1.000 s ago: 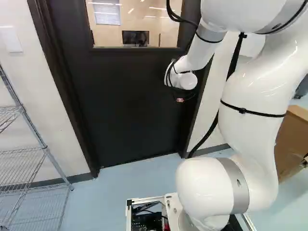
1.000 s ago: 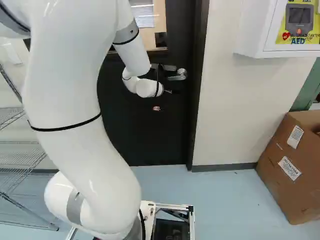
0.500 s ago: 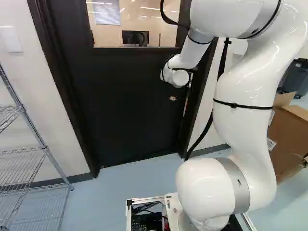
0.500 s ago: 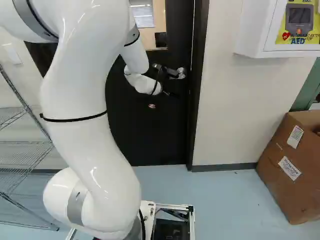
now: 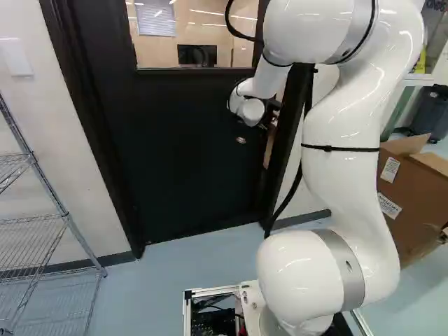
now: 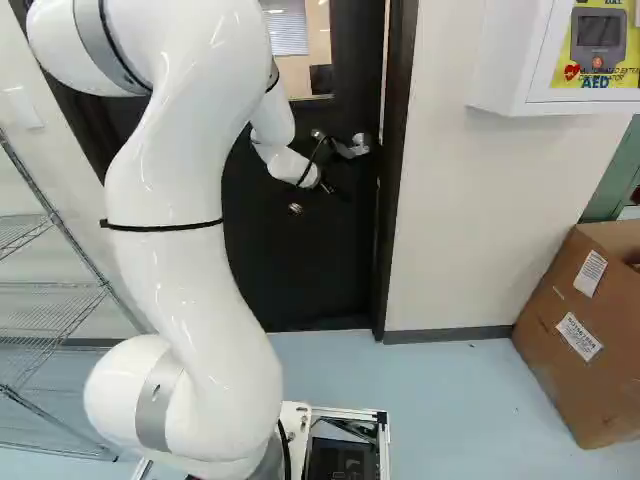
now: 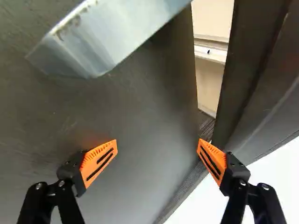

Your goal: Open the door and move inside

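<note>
Claw is spread wide right now, nothing pinched between its two orange pads, so it's basically hanging out by the door. Door's in the upper middle of the left base view and looks ajar: the wrist view shows a narrow gap between its edge and the door frame, with a lit room behind. The handle, upper middle of the right base view, is just ahead of the claw but not gripped.

What could bite here imo: if there's a closer pulling on it, the door could swing back and latch, since nothing has hold of it. A shove too close to the frame might jam a finger in that gap, or snag the claw on the handle. And if the base rolls in too soon, the arm could clip the frame.

Headcount: one door, one handle, one window in the door, one arm, one claw with two fingers. Around it: one wire rack at left of the left base view, one cardboard box lower right in the right base view, one AED cabinet upper right.
</note>
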Available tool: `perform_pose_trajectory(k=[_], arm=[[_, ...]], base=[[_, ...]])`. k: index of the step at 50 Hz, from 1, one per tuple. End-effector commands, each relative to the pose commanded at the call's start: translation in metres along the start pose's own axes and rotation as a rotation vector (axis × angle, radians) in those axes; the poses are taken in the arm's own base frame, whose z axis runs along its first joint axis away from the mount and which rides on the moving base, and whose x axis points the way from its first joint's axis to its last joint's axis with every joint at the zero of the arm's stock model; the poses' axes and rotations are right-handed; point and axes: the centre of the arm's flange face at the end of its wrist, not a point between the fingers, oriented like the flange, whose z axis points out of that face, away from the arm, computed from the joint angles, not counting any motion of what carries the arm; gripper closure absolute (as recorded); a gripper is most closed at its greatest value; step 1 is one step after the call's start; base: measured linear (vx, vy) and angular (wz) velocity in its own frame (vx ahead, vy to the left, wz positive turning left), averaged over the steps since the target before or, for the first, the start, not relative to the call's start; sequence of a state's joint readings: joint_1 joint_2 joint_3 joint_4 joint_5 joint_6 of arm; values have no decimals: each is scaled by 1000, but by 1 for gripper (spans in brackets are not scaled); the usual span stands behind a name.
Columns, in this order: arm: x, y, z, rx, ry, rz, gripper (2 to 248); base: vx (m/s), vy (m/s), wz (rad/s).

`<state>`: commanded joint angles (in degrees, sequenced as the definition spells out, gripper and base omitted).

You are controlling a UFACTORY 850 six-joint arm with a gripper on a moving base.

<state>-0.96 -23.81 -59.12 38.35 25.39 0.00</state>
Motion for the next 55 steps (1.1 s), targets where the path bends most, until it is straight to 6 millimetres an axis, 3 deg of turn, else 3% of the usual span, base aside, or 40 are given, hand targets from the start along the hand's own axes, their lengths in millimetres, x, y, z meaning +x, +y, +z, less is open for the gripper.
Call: perform_pose_trajectory(k=[41,55], arm=[[-7,-66,49,76,14,-18,3],[-15,-90,57,109,13,-37,3]], base=[[0,0,0],[0,0,0]])
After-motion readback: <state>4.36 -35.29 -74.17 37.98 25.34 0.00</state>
